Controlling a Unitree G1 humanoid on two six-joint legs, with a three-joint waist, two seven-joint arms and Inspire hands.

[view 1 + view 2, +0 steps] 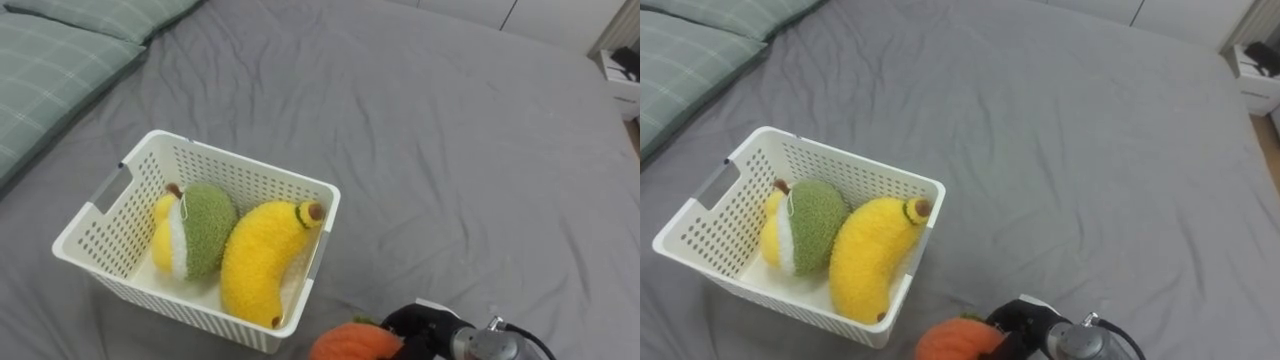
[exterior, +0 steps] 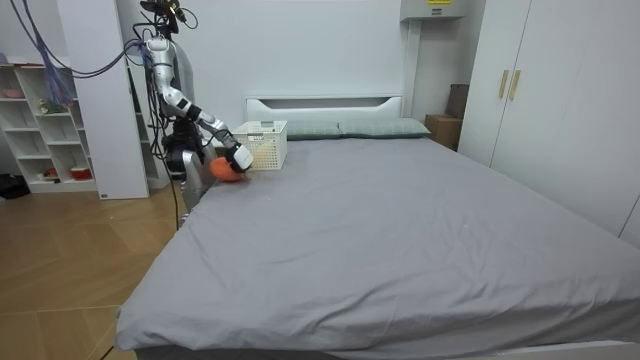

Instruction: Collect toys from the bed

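While the orange toy point(image 1: 350, 343) was gripped in the curled fingers of the right hand point(image 1: 432, 328), it was positioned just off the near right corner of the basket point(image 1: 100, 240). The opening lay up and to the left of the hand, with a banana point(image 1: 262, 260) and a green toy point(image 1: 205, 228) inside.

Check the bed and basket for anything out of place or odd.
Nothing stands out. The white basket sits upright on the grey bed, plush banana and green plush toy inside. The orange plush toy is outside it, held in the right hand.
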